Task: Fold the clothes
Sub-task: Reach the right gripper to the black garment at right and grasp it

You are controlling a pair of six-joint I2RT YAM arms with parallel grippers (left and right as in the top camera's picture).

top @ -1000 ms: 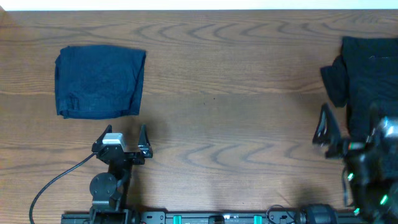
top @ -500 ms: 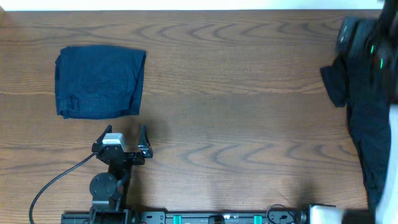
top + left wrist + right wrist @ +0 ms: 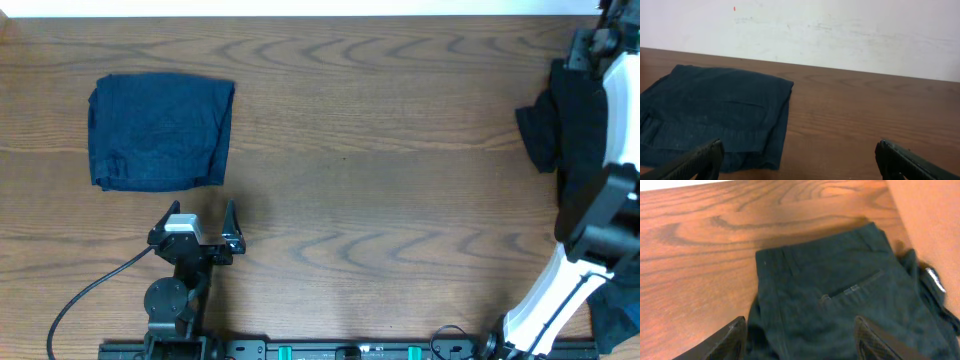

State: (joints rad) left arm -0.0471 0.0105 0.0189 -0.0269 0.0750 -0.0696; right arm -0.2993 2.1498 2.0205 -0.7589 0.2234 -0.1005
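On the left half of the wooden table (image 3: 380,150) lies the navy garment (image 3: 160,130), folded to a nearly square packet with soft, rounded corners. It is just ahead of the left pincer (image 3: 200,212) and a little to its left, near but not touching. From the left wrist camera, the left pincer (image 3: 799,147) stands spread wide with nothing between its fingers, and the navy garment (image 3: 715,115) fills the left part of the view. Its near hem comes close to the left finger. The cloth is matte and slightly creased, with one layer edge showing along the right side. A white wall (image 3: 840,30) is behind the table, and a black cable (image 3: 90,290) curves away from the left arm.

At the far right edge of the table the black garment (image 3: 540,130) lies unfolded and crumpled, partly under the right arm. The right pincer (image 3: 800,325) hangs directly over it with its fingers apart, and the cloth is below the gap; no cloth is pinched as far as I can see. The black garment (image 3: 840,290) is a dense, dull fabric with a stitched band along its edge and a narrow slit pocket (image 3: 850,291). The table has a reddish-brown surface with strong curved grain.
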